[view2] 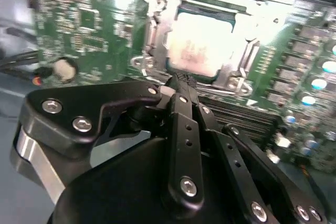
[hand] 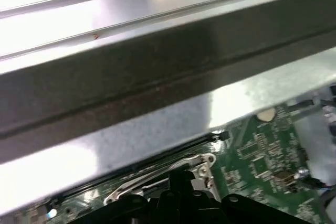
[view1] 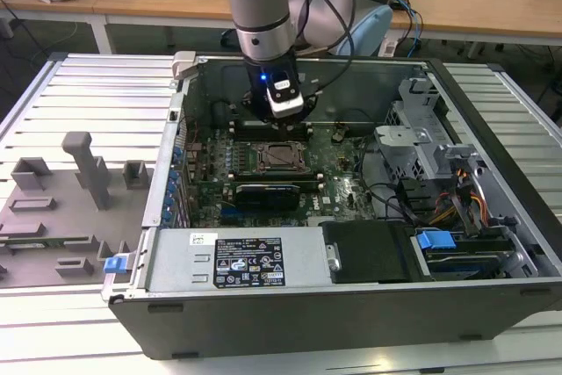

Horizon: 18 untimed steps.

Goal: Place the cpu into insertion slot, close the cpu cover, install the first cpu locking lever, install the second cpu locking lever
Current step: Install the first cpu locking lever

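Second wrist view, nearest: we logged the gripper, fingers pressed together on nothing, tip just beside the insertion slot. Beyond it lay the cpu, seated, framed by the cpu cover. Exterior view: we noted the arm descending vertically into the computer case.

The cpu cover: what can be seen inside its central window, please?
In the second wrist view, the cpu cover lies closed and its window shows the pale metal top of the cpu. The insertion slot beneath is hidden by the chip. The gripper covers the frame's near edge.
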{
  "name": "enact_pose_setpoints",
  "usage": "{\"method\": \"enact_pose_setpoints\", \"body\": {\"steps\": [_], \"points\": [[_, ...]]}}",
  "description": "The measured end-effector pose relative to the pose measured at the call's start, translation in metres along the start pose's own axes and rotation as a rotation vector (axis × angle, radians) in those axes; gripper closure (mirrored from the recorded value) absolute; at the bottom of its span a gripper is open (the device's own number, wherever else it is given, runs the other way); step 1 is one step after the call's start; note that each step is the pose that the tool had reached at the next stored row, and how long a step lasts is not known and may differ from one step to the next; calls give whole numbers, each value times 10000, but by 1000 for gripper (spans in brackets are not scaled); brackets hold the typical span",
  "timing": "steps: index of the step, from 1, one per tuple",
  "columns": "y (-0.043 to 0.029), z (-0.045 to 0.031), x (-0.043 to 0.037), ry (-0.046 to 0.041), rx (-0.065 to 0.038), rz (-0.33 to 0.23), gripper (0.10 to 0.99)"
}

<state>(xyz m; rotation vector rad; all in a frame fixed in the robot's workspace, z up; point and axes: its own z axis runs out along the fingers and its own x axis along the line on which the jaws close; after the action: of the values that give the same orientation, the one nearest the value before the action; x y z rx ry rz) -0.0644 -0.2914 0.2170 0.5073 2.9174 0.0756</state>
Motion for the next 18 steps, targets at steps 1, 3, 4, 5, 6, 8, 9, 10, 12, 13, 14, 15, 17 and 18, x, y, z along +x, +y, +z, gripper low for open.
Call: {"method": "enact_pose_setpoints", "body": {"steps": [1,3,4,5,6,8,9,10,12,13,14,15,17,18], "points": [[3,5,-18,416,151,8,980],[4,9,-32,746,269,15,980],[4,8,-33,793,289,16,980],[4,9,-33,796,289,17,980],[2,9,-34,796,288,16,980],[-29,9,-45,796,288,15,980],[-48,8,-52,796,288,15,980],[-94,7,-68,797,288,16,980],[-150,5,-86,797,289,17,980],[-180,5,-96,796,287,16,980],[-214,4,-107,796,288,15,980],[-272,2,-126,796,288,16,980],[-312,2,-140,797,287,13,980],[-315,2,-141,798,282,-21,980]]}}
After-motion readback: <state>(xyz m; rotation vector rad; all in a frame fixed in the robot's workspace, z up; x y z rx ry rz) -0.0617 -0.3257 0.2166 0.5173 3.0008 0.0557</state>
